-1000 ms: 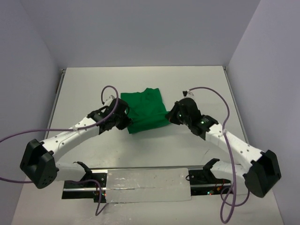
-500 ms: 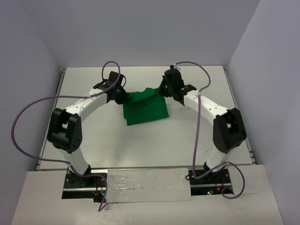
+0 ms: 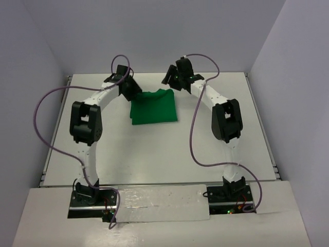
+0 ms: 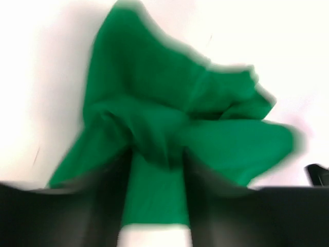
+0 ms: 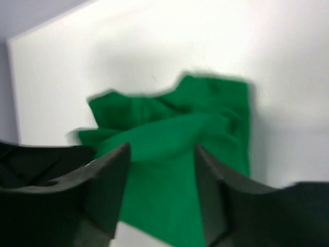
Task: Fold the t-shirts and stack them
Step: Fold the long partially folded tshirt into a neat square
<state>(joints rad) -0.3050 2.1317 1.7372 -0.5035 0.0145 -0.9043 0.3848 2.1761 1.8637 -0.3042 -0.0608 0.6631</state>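
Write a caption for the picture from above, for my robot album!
The left gripper and right gripper reach across the table to the far corners of a folded green t-shirt.

A white table (image 3: pixel 154 154) fills the middle of the frame, enclosed by plain pale lavender walls (image 3: pixel 154 31) at top, left and right, evenly lit.

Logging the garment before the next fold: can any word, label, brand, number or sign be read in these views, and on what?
No text can be read anywhere.
On the green t-shirt: nothing; plain cloth, with no print or tag showing.
On the table: nothing; bare white surface.
Both wrist views are blurred, and no lettering shows in them.
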